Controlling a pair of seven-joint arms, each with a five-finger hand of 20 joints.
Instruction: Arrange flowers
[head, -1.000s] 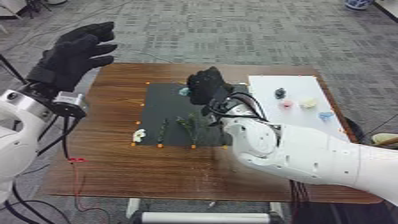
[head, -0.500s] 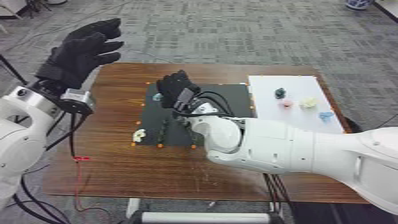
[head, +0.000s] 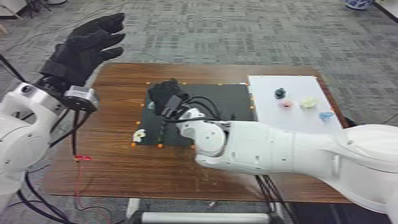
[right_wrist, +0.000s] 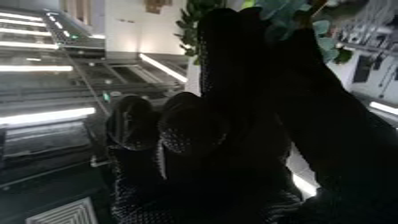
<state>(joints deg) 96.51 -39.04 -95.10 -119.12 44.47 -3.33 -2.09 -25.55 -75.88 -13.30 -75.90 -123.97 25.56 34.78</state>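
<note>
Task is looking partway: right hand (head: 167, 92) is pinching a leafy sprig (right_wrist: 282, 15) over the dark mat (head: 233, 102), far left. Small blooms (head: 308, 102) are waiting on the right board (head: 311, 119); white flower (head: 139, 135) is lying near left.

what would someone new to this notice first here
Probably the big white right arm crossing the table, its black-gloved right hand over the dark mat with green leaves at its fingertips. Next, the left hand, raised open at the head view's upper left. Then the small pink, yellow and blue blooms on the white board at right.
</note>
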